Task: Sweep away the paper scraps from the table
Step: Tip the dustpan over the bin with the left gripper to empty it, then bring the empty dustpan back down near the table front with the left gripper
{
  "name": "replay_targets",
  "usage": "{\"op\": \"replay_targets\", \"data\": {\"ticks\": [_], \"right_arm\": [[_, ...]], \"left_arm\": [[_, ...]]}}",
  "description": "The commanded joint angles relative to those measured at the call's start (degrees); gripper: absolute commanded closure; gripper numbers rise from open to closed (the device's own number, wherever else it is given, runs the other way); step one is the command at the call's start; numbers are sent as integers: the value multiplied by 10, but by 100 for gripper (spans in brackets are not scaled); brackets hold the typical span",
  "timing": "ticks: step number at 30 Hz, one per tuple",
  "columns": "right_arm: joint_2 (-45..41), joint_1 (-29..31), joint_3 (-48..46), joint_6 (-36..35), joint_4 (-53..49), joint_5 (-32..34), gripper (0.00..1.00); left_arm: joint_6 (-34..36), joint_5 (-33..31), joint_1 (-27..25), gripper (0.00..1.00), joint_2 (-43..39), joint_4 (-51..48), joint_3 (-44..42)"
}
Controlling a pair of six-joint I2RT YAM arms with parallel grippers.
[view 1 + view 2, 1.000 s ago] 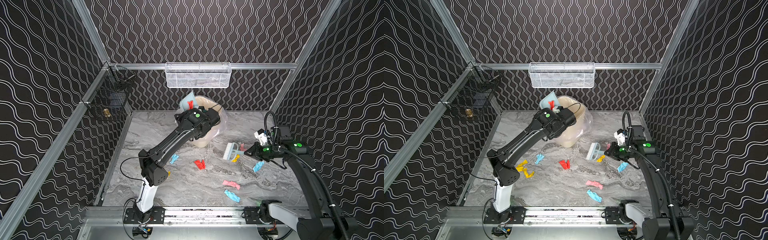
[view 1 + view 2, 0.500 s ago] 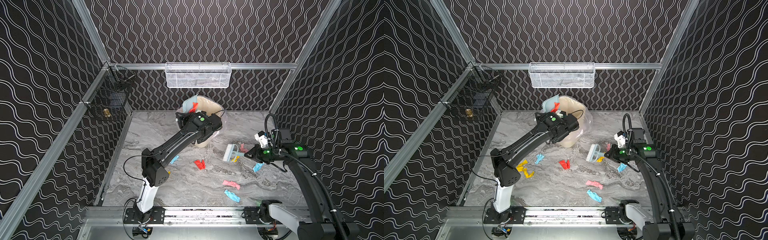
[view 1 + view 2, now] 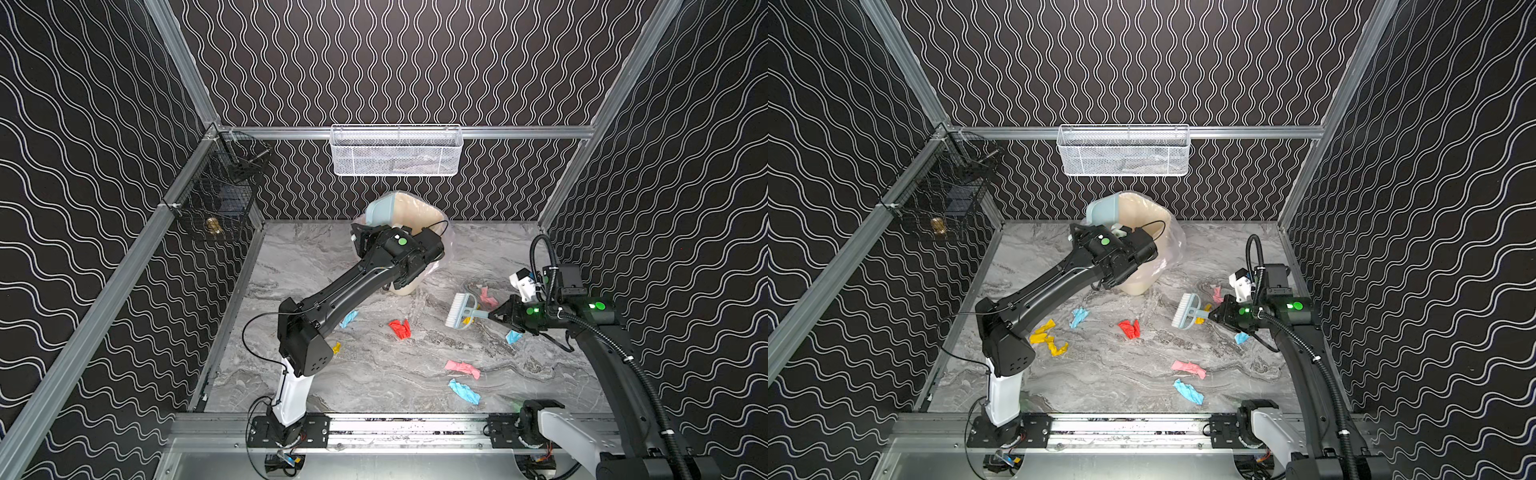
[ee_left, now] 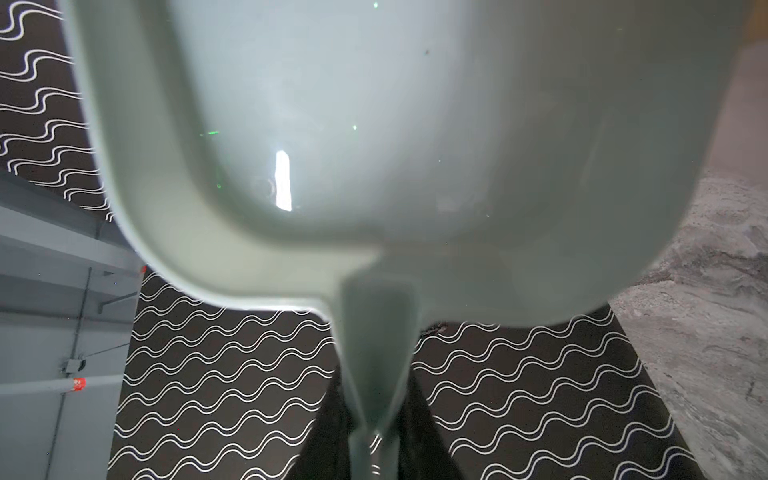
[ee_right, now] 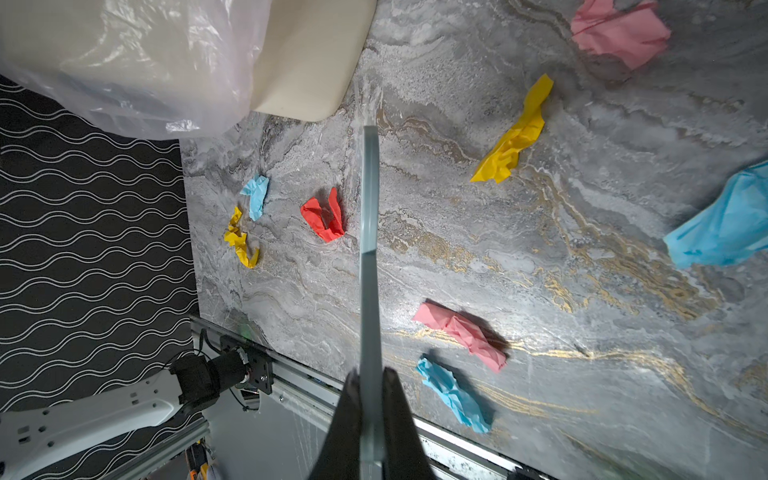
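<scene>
Several paper scraps (image 3: 400,329) on table (image 3: 374,374), nearest ones flanking right gripper (image 3: 495,314), brush (image 3: 458,309) clamped

- worktop (image 3: 374,374): smooth marble-look slab, low sheen, grey with gold veins.
- paper scraps (image 5: 461,334): crumpled matt paper.
- dustpan (image 4: 374,124): smooth glossy plastic.
- brush (image 3: 457,309): plastic body, white bristles.
- bin (image 5: 307,62): matt cream plastic.
- liner (image 5: 145,62): clear shiny film.
- rails (image 3: 407,428): satin metal.
- basket (image 3: 395,153): white wire mesh.

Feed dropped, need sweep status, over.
Left gripper shut on dustpan at bin. Right gripper shut on brush. Paper scraps scattered on table. Left elbow crowds yellow scraps.
</scene>
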Motion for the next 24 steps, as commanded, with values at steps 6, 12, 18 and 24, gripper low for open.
{"op": "replay_targets", "data": {"ticks": [6,12,18,24], "right_arm": [[1,1,19,-15,-14,8,100],[-8,0,34,-33,-61,28,100],[-26,1,50,-40,-105,51,100],[-34,1,66,-39,-139,73,100]], "left_arm": [[-32,53,-2,100,-9,13,65],[-74,119,-46,100,-26,0,92],[-200,214,-99,100,-22,-103,153],[-296,354,-146,100,-49,-119,122]]}}
